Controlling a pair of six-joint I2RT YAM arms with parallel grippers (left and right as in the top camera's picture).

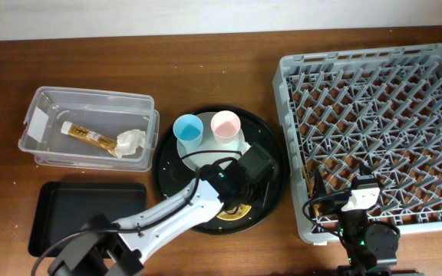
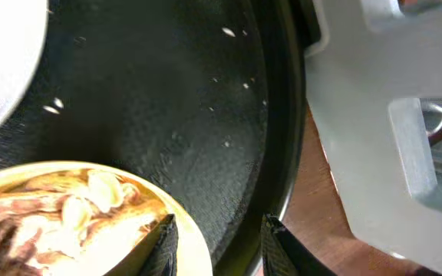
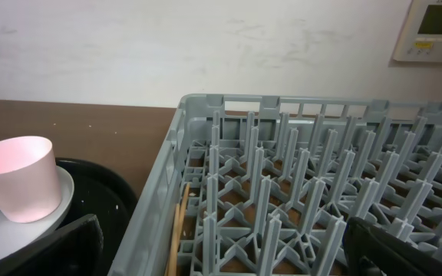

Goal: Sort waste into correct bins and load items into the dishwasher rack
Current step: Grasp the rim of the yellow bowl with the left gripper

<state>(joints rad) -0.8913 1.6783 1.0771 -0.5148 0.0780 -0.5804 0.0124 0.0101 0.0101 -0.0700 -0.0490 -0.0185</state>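
- Yellow bowl (image 2: 192,234) right under the left gripper (image 2: 219,249), on the near part of the round black tray (image 2: 206,115). Rim sits between the parted fingers (image 2: 276,245), one tip seemingly inside above the beige food scraps (image 2: 90,203), the other outside over bare tray.
- Closing, then, and pinching nothing so far; merely straddles the rim.
- Probably hard plastic: stiff, light, smooth enough to slide in a weak pinch. Holds loose crumbs, so likely to spill if tilted too soon.
- Best taken at the rim exactly here, one pad inside and one outside, squeezed firmly, lifted level and tipped only above the chosen bin.
- Shallow black tray (image 1: 52,230) off to this gripper's left and nearer the arm's base; clear tub (image 1: 48,107) to the left and farther out, already holding the wrapper stick (image 1: 90,138) and the napkin (image 1: 129,142).
- Pale plate (image 2: 2,54) just beyond the gripper and to its left, carrying the blue cup (image 1: 188,129) and pink cup (image 1: 225,126); near enough to be knocked by a careless swing.
- Grey rack (image 1: 374,123) close on the gripper's right, just past the tray's raised lip; little slack on that side, more toward the left.
- Right gripper (image 3: 221,230) spread wide and empty above the rack's near left corner, pink cup to its left.
- Dark wooden table (image 1: 206,77) underneath; tray floor matt and speckled with crumbs; plain pale wall behind.
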